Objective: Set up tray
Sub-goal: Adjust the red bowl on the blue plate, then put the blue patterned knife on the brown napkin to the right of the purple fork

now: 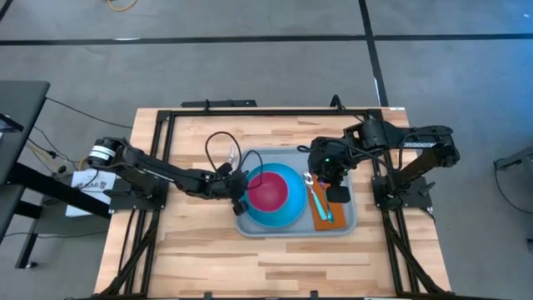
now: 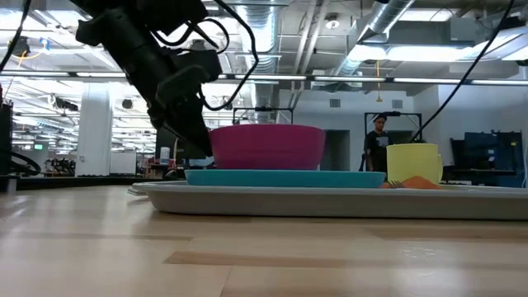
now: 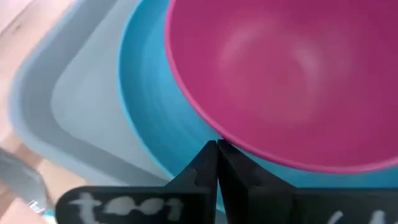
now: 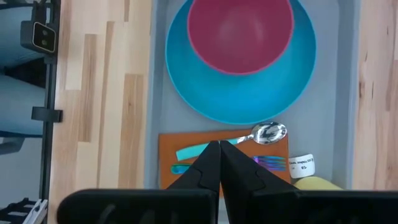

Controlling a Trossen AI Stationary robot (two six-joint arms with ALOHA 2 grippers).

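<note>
Dishes and cutlery at frame centre
A magenta bowl (image 1: 268,191) sits on a blue plate (image 1: 287,208); right of them, a spoon (image 4: 264,133) lies on an orange napkin (image 4: 169,150).

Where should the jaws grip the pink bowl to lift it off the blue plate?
Grip the pink bowl by its rim from above, one jaw inside the wall and one outside. It sits upright and open on the blue plate; the wall flares, so a side grip would probably slip.

Both arms were dark, almost black, built of jointed segments. The left arm (image 1: 158,171) carried a pale round fitting with a dark band near its base, and a thin black cable looped above its wrist. The right arm (image 1: 416,142) showed a small green light near its wrist. White markings crossed the left wrist's dark bar.
</note>
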